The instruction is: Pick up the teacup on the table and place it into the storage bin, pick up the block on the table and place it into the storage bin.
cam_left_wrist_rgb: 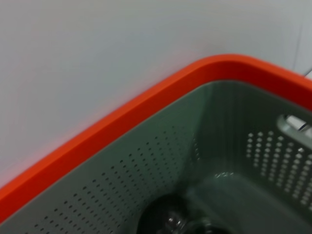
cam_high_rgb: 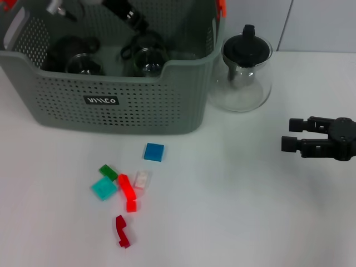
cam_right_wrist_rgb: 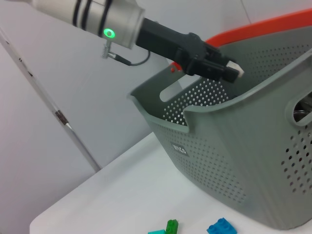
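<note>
Head view: bin (cam_high_rgb: 111, 105) holds glass teacups (cam_high_rgb: 147, 58); left gripper (cam_right_wrist_rgb: 233, 72) hovers above it, grip unclear. Right gripper (cam_high_rgb: 290, 135) waits open, empty, over the table (cam_high_rgb: 233, 211).

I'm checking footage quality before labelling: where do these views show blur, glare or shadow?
Head view: the left gripper is blurred and the bin's inside is dark; the blocks and the right gripper cast only faint shadows on the table, and the glass teapot shows soft reflections. Left wrist view: the storage bin rim is close and out of focus. Right wrist view: the left gripper over the bin is reasonably sharp.
</note>
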